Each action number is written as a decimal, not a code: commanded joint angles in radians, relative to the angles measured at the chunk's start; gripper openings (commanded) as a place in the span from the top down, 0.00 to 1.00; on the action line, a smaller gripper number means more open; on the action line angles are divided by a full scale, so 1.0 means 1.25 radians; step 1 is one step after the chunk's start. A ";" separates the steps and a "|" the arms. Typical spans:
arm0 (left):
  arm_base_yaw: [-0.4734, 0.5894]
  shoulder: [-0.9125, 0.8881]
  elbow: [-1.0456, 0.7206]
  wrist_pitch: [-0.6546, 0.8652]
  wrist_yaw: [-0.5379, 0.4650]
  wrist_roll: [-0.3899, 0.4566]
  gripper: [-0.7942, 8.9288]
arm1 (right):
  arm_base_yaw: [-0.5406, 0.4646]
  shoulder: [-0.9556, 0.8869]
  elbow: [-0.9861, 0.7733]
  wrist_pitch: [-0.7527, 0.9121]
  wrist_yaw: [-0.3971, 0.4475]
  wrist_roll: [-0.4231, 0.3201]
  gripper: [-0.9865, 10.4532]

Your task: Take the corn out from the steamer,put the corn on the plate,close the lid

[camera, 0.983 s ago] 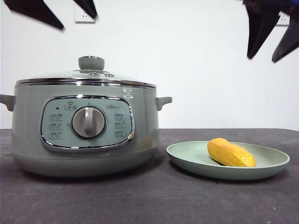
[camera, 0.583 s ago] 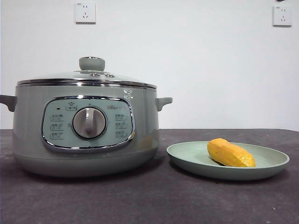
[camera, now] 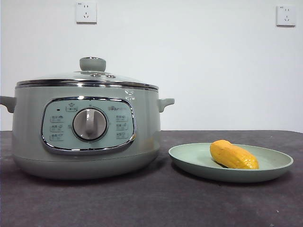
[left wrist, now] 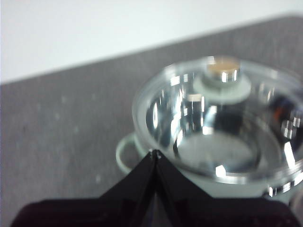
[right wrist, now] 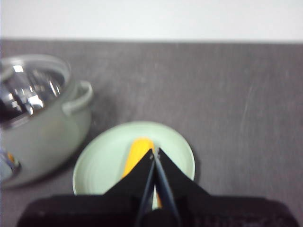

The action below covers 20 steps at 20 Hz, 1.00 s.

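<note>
Orange-yellow corn (camera: 234, 155) lies on the plate (camera: 189, 160), right of the steamer (camera: 85, 125); glass lid (camera: 87, 78) seated on the chrome rim. No arm in front view. Left wrist: left gripper (left wrist: 155, 152) pinched together, holding nothing, above steamer's near side handle. Right wrist: right gripper (right wrist: 155, 152) also pinched, empty, over corn & plate. Task looks done. Lid likely slick, fragile: take it by the knob (camera: 92, 64). Corn looks light, firm.

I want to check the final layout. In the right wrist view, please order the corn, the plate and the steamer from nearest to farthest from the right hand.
1. corn, directly beyond the right hand tips
2. plate, under the corn
3. steamer, off to one side, apart from the plate
</note>
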 commanded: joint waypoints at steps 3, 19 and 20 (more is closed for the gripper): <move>0.002 0.001 -0.005 -0.026 0.032 0.005 0.92 | 0.001 0.000 -0.004 -0.050 0.000 0.010 0.93; 0.131 -0.170 -0.005 0.038 0.034 0.138 0.92 | 0.001 0.001 -0.004 -0.096 0.000 0.010 0.93; 0.172 -0.210 -0.009 0.078 0.060 0.135 0.92 | 0.001 0.001 -0.004 -0.096 -0.001 0.010 0.93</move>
